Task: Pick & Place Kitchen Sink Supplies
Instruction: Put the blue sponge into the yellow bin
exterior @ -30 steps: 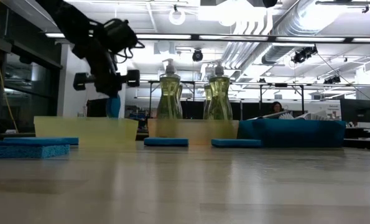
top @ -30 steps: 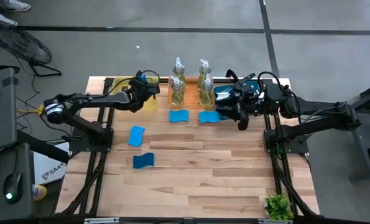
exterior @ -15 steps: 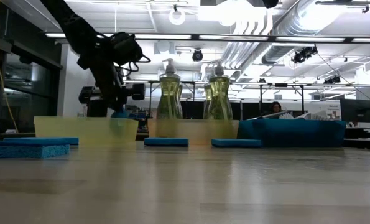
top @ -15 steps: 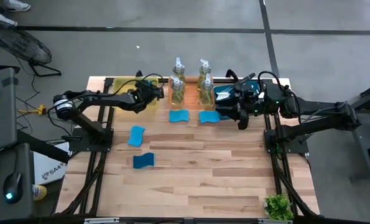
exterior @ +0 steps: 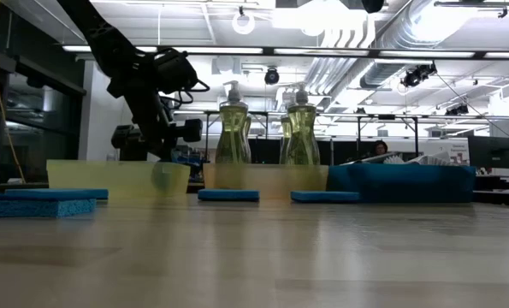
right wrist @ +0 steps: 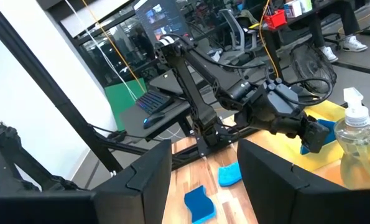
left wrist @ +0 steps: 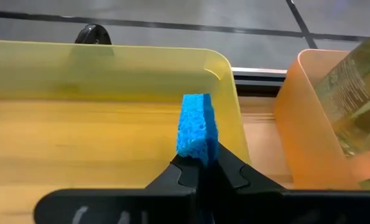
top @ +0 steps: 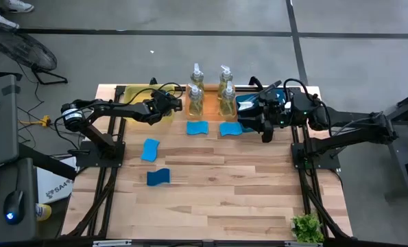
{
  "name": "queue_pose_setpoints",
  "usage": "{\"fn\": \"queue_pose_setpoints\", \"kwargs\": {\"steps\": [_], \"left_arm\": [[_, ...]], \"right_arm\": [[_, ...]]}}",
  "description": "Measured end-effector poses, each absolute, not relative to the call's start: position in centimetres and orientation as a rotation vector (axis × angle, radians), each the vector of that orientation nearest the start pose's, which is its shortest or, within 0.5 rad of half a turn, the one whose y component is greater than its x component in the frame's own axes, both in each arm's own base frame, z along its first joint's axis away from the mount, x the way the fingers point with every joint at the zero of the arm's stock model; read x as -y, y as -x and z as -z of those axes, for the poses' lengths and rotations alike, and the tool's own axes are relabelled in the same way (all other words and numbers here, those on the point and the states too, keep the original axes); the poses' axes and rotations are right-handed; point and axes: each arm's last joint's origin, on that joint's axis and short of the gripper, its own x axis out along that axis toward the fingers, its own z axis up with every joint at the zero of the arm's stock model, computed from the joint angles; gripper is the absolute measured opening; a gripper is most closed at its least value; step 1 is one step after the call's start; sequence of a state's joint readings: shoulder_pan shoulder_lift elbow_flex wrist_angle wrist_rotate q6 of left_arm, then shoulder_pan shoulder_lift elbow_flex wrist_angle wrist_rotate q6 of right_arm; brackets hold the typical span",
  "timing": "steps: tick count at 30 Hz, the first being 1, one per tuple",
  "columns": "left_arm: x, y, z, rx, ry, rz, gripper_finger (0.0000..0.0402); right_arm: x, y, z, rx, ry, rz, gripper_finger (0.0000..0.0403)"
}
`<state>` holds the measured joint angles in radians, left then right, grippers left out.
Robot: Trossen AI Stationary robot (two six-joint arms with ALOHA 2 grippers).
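My left gripper [top: 165,105] is lowered into the right end of the yellow tray [top: 136,92] and is shut on a small blue sponge [left wrist: 196,127]. In the low view my left gripper [exterior: 162,151] reaches the yellow tray's rim [exterior: 117,164]. My right gripper [top: 254,124] hovers open over the blue tray [top: 248,103], touching nothing. Clear soap bottles [top: 195,96] stand in the orange tray. Two sponges [top: 197,127] lie flat just in front of it, and two more [top: 150,149] lie nearer on the left. My left gripper pinches the blue sponge by its upper end between both fingers, coming from above and slanting down. The sponge stands on edge and sticks out past the fingertips inside the yellow tray. I cannot tell whether it touches the tray floor.
The orange tray [left wrist: 303,124] sits right beside the yellow tray's right wall. The blue tray [exterior: 404,181] stands at the right of the row. A small green plant [top: 306,226] is at the near right corner. Bare wood lies toward the near edge.
My left gripper has come down with the sponge from above the yellow tray's rim into the tray, shifting a little toward the orange tray. It has stayed shut on the sponge. The right arm has kept still.
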<state>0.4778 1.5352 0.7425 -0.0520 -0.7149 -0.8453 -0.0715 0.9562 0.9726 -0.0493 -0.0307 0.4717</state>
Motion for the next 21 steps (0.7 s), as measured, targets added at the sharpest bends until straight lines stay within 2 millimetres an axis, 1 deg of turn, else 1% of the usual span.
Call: {"fn": "queue_pose_setpoints", "kwargs": {"steps": [4, 7, 15, 21], "left_arm": [[-14.77, -24.47, -16.79, -0.364, 0.598, -1.393, 0.0006], [-14.74, -24.50, -16.78, -0.369, 0.604, -1.384, 0.0020], [-14.62, -24.52, -16.61, -0.399, 0.630, -1.347, 0.0104], [-14.61, -24.59, -16.60, -0.404, 0.647, -1.324, 0.0150]], "right_arm": [[1.39, -20.80, -37.94, -0.029, -0.474, 0.049, 0.0177], [1.39, -20.80, -37.88, -0.035, -0.474, 0.050, 0.0177], [1.39, -20.79, -37.77, -0.047, -0.475, 0.049, 0.0177], [1.38, -20.79, -37.77, -0.047, -0.475, 0.048, 0.0177]]}}
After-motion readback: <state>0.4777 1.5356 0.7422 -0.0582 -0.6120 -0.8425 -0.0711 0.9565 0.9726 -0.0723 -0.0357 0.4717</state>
